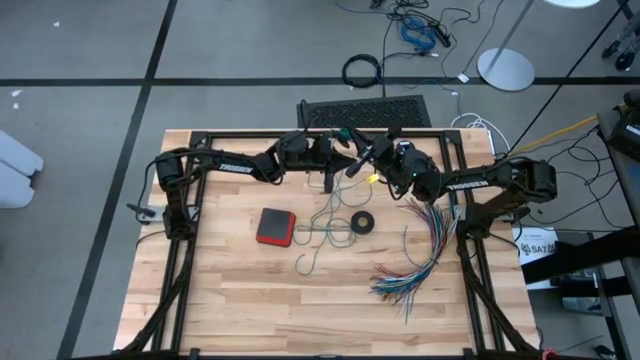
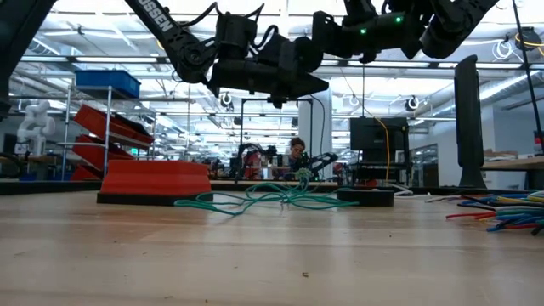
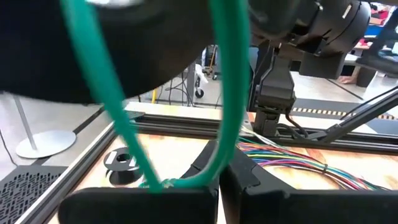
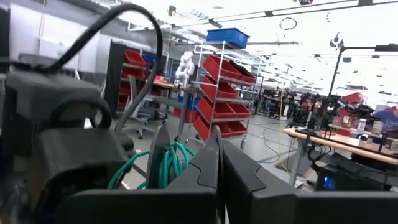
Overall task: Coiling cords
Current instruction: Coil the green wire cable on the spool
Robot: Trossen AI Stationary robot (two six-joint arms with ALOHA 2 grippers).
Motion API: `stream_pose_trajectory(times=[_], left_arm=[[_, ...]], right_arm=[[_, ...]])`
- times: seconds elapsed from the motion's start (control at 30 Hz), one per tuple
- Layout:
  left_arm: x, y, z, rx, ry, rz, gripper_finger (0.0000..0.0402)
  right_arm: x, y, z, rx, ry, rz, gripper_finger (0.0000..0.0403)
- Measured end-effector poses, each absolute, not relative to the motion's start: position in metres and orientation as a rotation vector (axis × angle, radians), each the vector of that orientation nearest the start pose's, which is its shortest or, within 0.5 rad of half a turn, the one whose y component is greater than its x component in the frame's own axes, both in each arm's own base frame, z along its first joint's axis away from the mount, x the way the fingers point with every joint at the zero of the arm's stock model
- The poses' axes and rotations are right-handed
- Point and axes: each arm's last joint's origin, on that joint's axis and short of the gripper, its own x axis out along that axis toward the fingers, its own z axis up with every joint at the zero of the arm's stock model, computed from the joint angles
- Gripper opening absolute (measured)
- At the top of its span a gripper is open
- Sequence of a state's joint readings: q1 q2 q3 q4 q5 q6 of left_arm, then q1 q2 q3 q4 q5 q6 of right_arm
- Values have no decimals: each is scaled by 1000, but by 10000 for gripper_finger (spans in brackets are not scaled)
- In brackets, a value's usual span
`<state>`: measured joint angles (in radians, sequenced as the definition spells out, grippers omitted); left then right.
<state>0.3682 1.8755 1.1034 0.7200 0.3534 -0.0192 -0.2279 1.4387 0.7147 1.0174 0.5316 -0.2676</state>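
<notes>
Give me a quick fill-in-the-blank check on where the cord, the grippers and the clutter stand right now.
1. Both the left gripper and the right gripper have their fingers ____.
2. The cord looped at the left gripper's fingers is ____ in colour.
3. On the table, the flat red block lies on the black ring's ____ side in the high view.
4. The fanned multicoloured wires lie below the ____ arm.

Missing words: shut; teal-green; left; right

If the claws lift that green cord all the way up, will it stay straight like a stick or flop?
It would probably flop. The green cord already lies in loose, wandering loops on the table, and it drapes in curved strands by the left claw. It also looks thin, so it is likely light and may tangle.
</notes>
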Motion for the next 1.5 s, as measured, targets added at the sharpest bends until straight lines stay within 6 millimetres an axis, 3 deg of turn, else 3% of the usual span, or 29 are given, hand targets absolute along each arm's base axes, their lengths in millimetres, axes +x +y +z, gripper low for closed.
stream_pose_trajectory(times=[0.4,0.8,1.07,1.23,1.5], left_arm=[[379,136,235,-43,100,-17,0],[359,128,270,63,125,-29,0],[367,114,264,67,144,-57,0],[365,116,260,60,177,-40,2],[350,133,236,100,285,-82,72]], right_arm=[[289,-83,259,-303,6,-790,0],[289,-82,257,-441,86,-789,0],[292,-83,257,-417,38,-798,0],[296,-84,251,-389,36,-792,0],[295,-79,259,-385,-47,-788,0]])
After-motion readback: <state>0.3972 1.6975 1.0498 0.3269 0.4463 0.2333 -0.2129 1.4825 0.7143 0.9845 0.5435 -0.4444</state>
